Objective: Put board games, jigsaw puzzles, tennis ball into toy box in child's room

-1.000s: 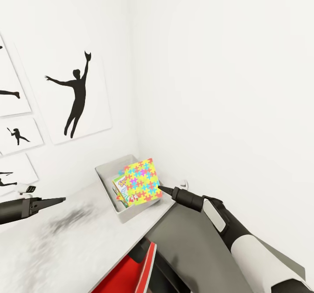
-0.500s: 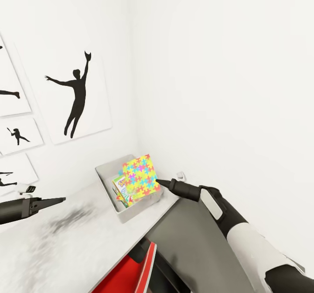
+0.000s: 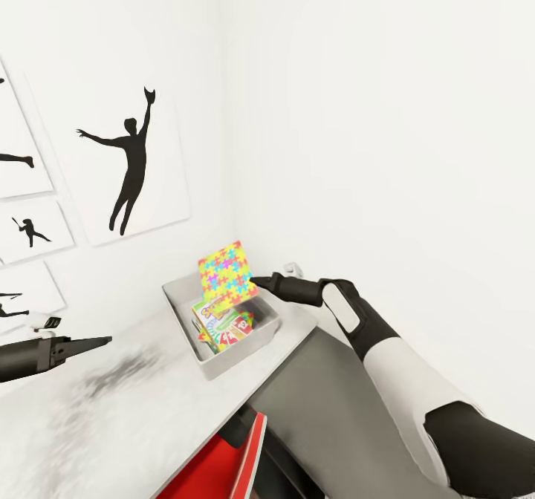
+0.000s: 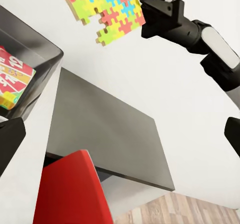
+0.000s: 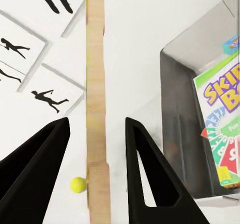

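A jigsaw puzzle (image 3: 226,276) of yellow, pink, green and blue pieces hangs tilted above the grey toy box (image 3: 180,289), with my right gripper (image 3: 257,283) shut on its edge. The right wrist view shows the slab (image 5: 96,84) edge-on between the two fingers (image 5: 145,174). Inside the toy box lies the SKIP-BO board game (image 3: 220,325), with a blue corner (image 5: 231,43) of another box beside it. The tennis ball (image 5: 77,184) rests on the table's pale top. My left gripper (image 3: 98,341) hovers open over the table (image 3: 111,410), left of the toy box.
The toy box stands in the corner of two white walls, one hung with silhouette pictures (image 3: 132,161). The table's lower dark grey section (image 3: 334,425) lies under my right arm. A red chair (image 3: 223,469) is tucked below the table edge.
My right gripper has carried the jigsaw puzzle up and to the left, from the toy box's near right rim to above its middle. The left arm has not moved.
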Available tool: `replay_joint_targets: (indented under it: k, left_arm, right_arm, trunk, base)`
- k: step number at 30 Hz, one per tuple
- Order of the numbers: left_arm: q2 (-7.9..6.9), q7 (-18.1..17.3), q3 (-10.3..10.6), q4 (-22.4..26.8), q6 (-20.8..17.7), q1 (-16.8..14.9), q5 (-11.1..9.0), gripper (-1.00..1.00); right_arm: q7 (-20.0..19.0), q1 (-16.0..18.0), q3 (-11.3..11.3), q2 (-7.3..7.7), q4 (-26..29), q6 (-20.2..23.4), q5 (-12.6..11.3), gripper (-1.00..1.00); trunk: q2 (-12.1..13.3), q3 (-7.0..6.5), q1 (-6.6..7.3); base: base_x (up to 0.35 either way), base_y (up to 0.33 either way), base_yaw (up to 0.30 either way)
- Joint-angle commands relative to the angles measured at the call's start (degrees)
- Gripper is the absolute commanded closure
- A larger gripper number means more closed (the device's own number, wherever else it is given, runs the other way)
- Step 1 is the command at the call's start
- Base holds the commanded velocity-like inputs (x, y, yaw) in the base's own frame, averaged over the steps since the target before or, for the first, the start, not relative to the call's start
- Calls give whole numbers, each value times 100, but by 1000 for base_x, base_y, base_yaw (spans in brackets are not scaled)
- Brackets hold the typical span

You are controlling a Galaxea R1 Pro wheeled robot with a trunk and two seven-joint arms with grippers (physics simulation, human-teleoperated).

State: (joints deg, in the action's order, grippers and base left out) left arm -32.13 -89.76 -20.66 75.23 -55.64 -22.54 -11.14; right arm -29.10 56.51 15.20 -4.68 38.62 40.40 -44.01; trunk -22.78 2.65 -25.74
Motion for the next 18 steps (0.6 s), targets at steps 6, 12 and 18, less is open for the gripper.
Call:
replay_joint_targets:
  k: [6, 12, 18]
  left_arm:
    - [-3, -24, -1, 0, -61, -4, 4, -100]
    - [-3, -24, 0, 0, -61, -4, 6, -100]
    - [-3, -24, 0, 0, -61, -4, 6, -100]
  right_arm:
    - [347, 48, -7, -81, 24, 29, -35, 100]
    - [394, 52, -8, -101, 44, 30, -42, 100]
    - [410, 53, -8, -103, 42, 35, -55, 100]
  trunk:
    - [-14, 14, -4]
    - [-14, 14, -4]
    - [-14, 35, -4]
  base:
    - [0, 0, 0]
    - [0, 0, 0]
    - [0, 0, 0]
